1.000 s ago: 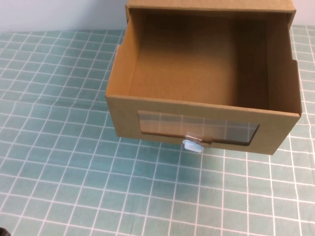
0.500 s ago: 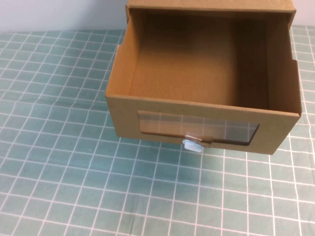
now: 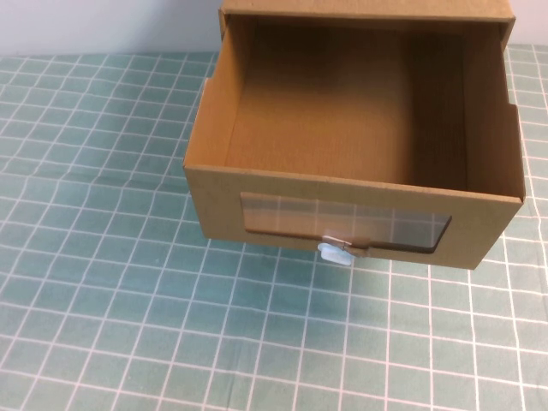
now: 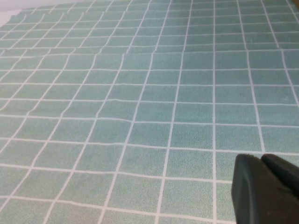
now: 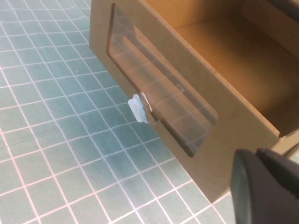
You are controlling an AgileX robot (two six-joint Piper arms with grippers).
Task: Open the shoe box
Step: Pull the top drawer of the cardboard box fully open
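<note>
The shoe box (image 3: 214, 201) is a cardboard drawer type. Its drawer stands well out of the outer sleeve (image 3: 368, 10), with the empty inside open from above. I judge the opening done or nearly done, so the step in hand is getting clear without nudging the box.

The right gripper (image 5: 256, 155) has its jaws pressed together on nothing. The near corner of the box front lies just ahead of its tips. The pale pull tab (image 5: 139, 108), under the clear window (image 5: 159, 88), sits farther beyond them, untouched.

The left gripper (image 4: 260, 161) is over bare green gridded mat (image 4: 140, 116), with nothing ahead of its tips. Its jaws look pressed together too, though only the tips show, so that is less sure.

To finish well, the right tips should back straight off from the front panel rather than sweep sideways past that near corner. A light cardboard box would likely skid on the mat.

If more travel is wanted, the jaws would have to spread, meet the tab square on and pinch it fully. The pull should then run level along the drawer's line.
</note>
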